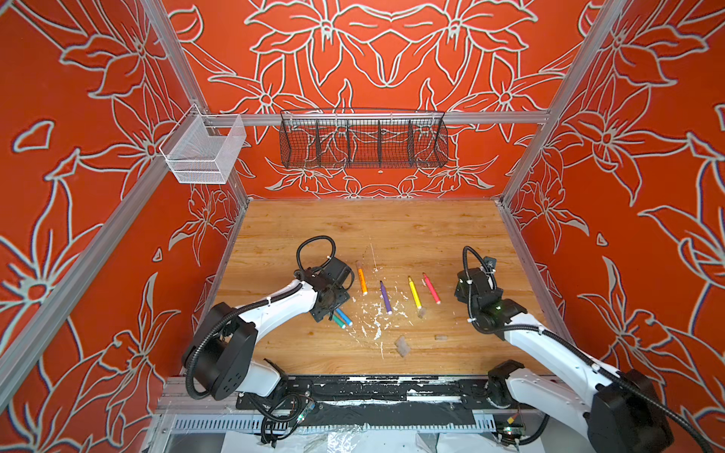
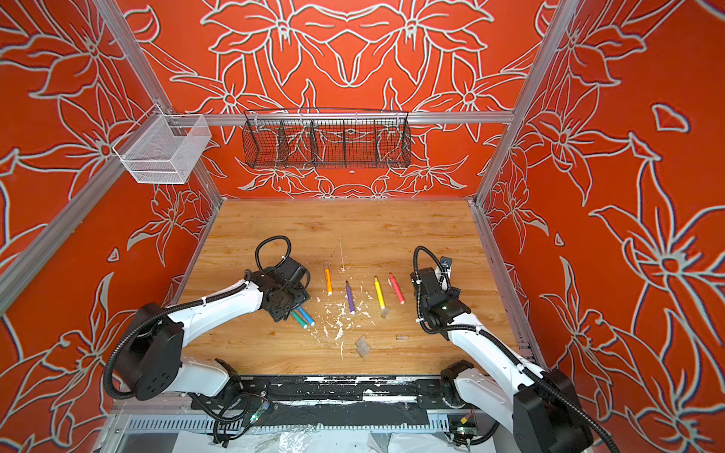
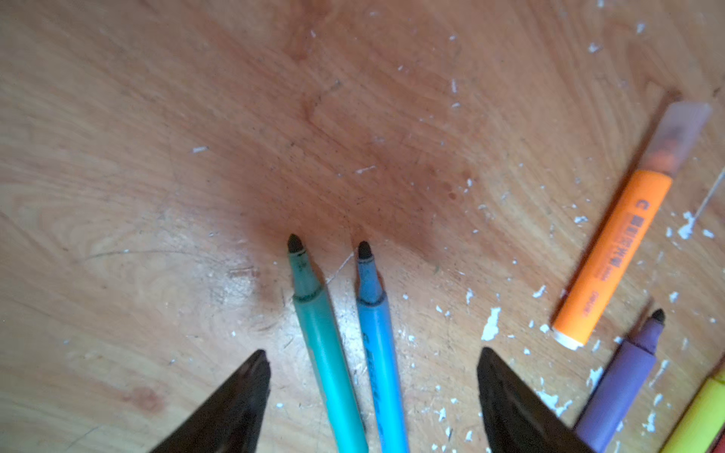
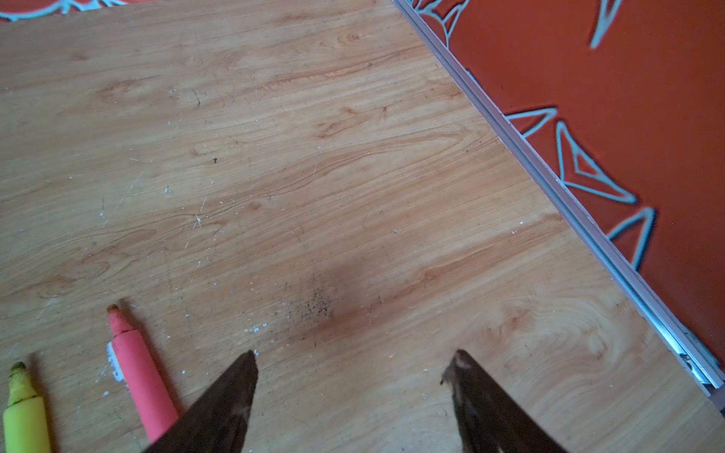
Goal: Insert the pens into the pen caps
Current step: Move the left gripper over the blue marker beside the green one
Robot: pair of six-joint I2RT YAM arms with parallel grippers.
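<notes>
My left gripper (image 3: 372, 353) is open and low over the table, its fingers on either side of the green pen (image 3: 325, 353) and the blue pen (image 3: 372, 306), touching neither. Both lie side by side, uncapped. The orange pen (image 1: 361, 280) has a clear pen cap (image 3: 680, 133) over its tip. The purple pen (image 1: 385, 297), yellow pen (image 1: 414, 292) and pink-red pen (image 1: 431, 288) lie uncapped mid-table. Loose pen caps lie at the yellow pen's near end (image 1: 421, 312) and closer to the front (image 1: 402, 346), (image 1: 441, 337). My right gripper (image 4: 355, 355) is open over bare wood, right of the pink-red pen.
White paint flecks (image 1: 376, 313) litter the wooden table (image 1: 353, 227) around the pens. An aluminium rail (image 4: 569, 204) edges the table close to my right gripper. A black wire basket (image 1: 363, 139) hangs on the back frame and a white mesh basket (image 1: 204, 151) on the left side rail.
</notes>
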